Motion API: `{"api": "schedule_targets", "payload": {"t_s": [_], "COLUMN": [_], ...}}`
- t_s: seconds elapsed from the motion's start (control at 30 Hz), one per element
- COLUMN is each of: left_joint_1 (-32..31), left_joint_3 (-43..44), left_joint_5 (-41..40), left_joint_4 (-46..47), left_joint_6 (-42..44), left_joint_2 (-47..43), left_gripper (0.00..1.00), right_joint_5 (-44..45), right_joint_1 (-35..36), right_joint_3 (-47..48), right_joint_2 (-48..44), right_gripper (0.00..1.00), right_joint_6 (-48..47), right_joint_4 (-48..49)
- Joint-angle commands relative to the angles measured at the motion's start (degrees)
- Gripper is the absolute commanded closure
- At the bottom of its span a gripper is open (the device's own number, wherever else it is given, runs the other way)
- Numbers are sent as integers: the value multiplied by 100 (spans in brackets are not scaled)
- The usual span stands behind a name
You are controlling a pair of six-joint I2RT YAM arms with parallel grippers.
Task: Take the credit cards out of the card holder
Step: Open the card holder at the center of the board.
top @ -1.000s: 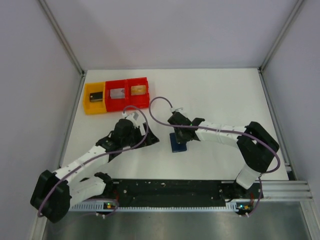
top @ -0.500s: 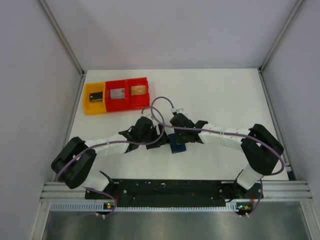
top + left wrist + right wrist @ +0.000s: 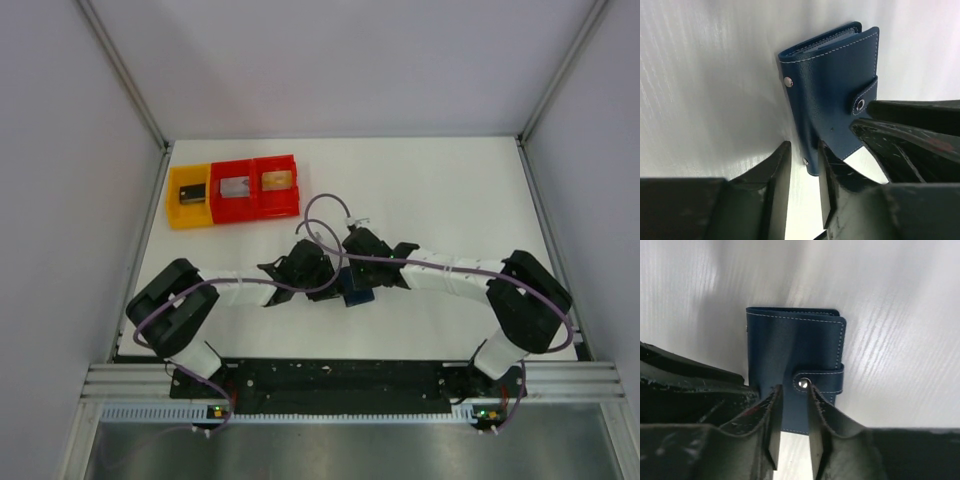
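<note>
The dark blue card holder (image 3: 357, 293) lies closed on the white table between my two grippers, its clasp tab (image 3: 826, 378) snapped. The credit cards are hidden inside it; only pale sleeve edges show along its far side (image 3: 840, 39). My left gripper (image 3: 802, 167) is open, jaws part-way in. The holder's (image 3: 835, 90) riveted spine corner sits between them, against the right finger with a gap to the left one. My right gripper (image 3: 794, 407) is over the holder's (image 3: 795, 347) near face, jaws a little apart beside the snap. In the top view the two grippers (image 3: 333, 283) (image 3: 352, 272) meet at the holder.
A yellow bin (image 3: 188, 197) and a red double bin (image 3: 258, 187), each with a small item inside, stand at the back left. Grey walls and metal rails (image 3: 350, 385) border the table. The right fingers (image 3: 910, 112) crowd the left wrist view.
My left arm has swung right to the card holder and its jaws have narrowed around the spine corner. The right jaws, shut before, have parted slightly.
</note>
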Motion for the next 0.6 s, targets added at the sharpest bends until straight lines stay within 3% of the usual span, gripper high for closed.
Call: {"api": "schedule_targets", "payload": {"t_s": [0.0,0.1,0.2,0.57], "left_joint_1": [-40,-58,-84,-155], "left_joint_3": [-5,-5,-23,-128], "left_joint_5": [-403,-412,-421,-456], "left_joint_4": [-56,-48,-48,-4], "left_joint_6": [-101,-137,-181,-304], "left_joint_2": [141,203,247,124], "left_gripper": [75,90,99,100], "right_joint_5": [464,631,640,868], "right_joint_1": [81,90,98,204], "right_joint_3": [54,107,150,256], "right_joint_2": [-435,-462,-357,223], "right_gripper": [68,62,54,54], "right_joint_6": [-93,-146,-190,-111], "right_joint_4": [-235,-315,-324,-245]}}
